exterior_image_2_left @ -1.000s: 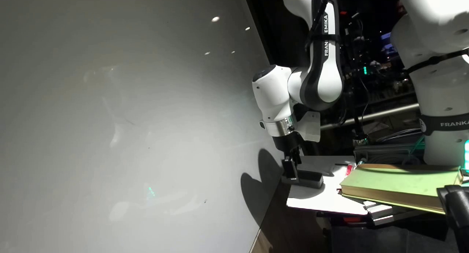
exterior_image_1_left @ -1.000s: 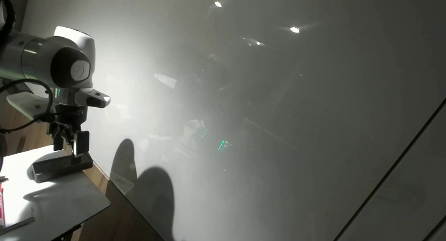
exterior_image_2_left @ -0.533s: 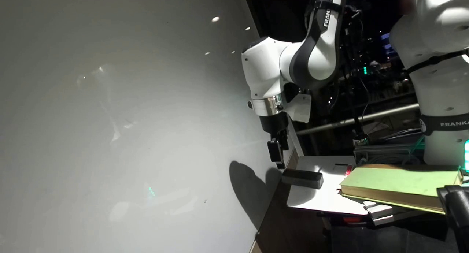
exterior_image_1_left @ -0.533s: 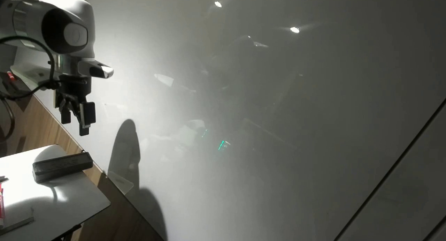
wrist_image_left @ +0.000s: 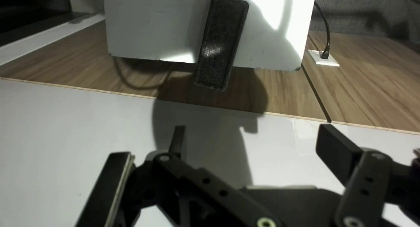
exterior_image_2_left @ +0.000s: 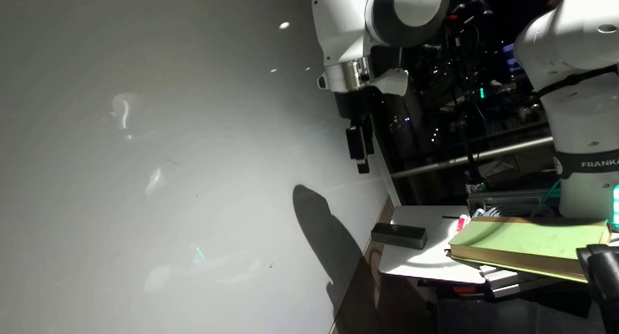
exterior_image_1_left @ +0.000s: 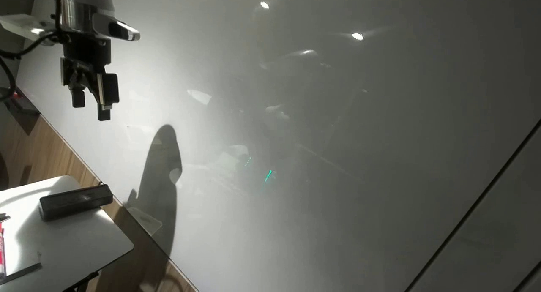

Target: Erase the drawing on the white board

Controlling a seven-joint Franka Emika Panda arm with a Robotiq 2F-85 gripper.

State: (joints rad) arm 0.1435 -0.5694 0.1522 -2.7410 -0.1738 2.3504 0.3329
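The white board [exterior_image_1_left: 304, 224] is a large glossy grey-white panel that fills most of both exterior views and the lower part of the wrist view [wrist_image_left: 49, 138]. On it I see reflections and the arm's shadow; the drawing is out of view. A dark block-shaped eraser [exterior_image_1_left: 76, 201] lies on the small white table, one end jutting past the edge that faces the board. My gripper [exterior_image_1_left: 91, 107] hangs well above the eraser, close to the board, fingers pointing down. In the wrist view the jaws stand wide apart with nothing between them.
The small white table [exterior_image_2_left: 435, 268] carries a red marker [exterior_image_2_left: 462, 223], and a thick green book [exterior_image_2_left: 527, 242] overlaps its side. A wooden strip [wrist_image_left: 282, 92] runs between table and board. A cord plugs into a white outlet [wrist_image_left: 323, 58]. The robot's base [exterior_image_2_left: 585, 179] stands behind.
My gripper has risen from the eraser, where its fingers were a second ago, to well above the table. The eraser has stayed in place. The arm's shadow on the board has shifted.
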